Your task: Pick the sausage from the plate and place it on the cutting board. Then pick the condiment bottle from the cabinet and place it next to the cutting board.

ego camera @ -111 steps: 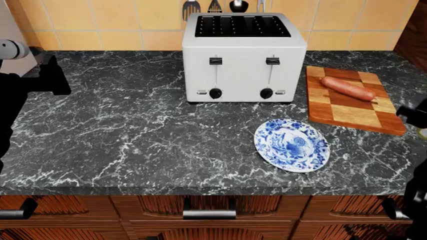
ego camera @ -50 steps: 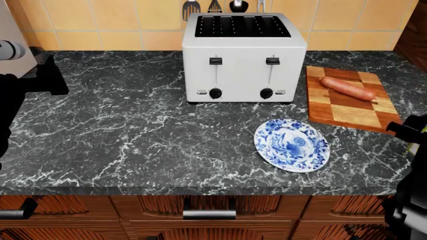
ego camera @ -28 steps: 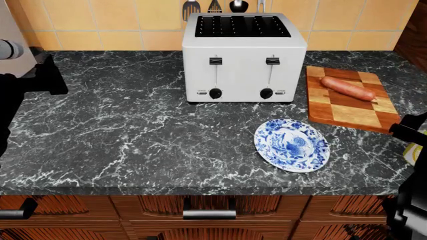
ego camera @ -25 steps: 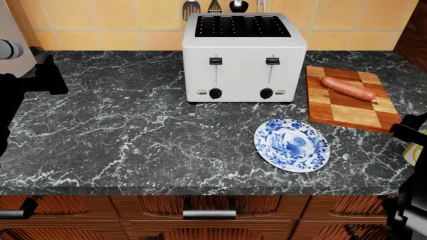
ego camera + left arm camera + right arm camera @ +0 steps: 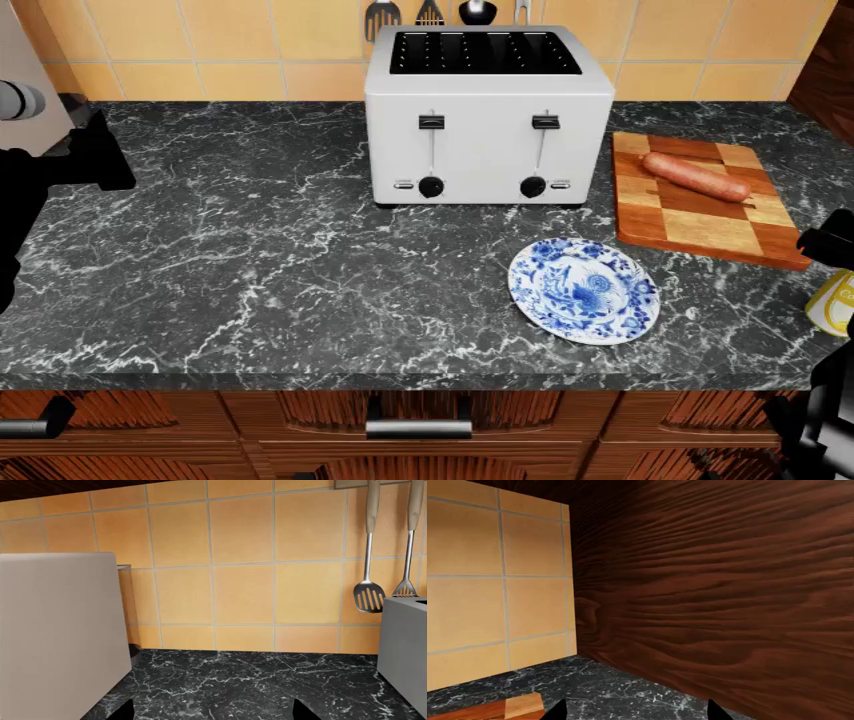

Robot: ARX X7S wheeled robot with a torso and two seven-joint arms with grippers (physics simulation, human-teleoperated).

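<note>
- Two things matter for our coming move: the bottle (image 5: 833,302) and the board (image 5: 699,198). We see the bottle at the far right edge of the head view, on the counter (image 5: 267,260); contact is hidden. It lies toward us from the board's near right corner, close by but apart.
- We judge the sausage (image 5: 697,176) step done: it lies on the board, long axis slanting from far-left to near-right, and the plate (image 5: 585,290) is bare.
- Our right gripper (image 5: 830,238) is the nearer arm by far, a dark shape just above the bottle at the frame edge. It has let go of the bottle; the right wrist view shows only two dark fingertips (image 5: 558,711) apart, with no bottle between them, facing the cabinet wall (image 5: 720,590).
- Our left gripper (image 5: 212,711) is well apart at the counter's left end, fingertips spread and holding nothing.
- We judge the bottle's placing beside the board as done.
</note>
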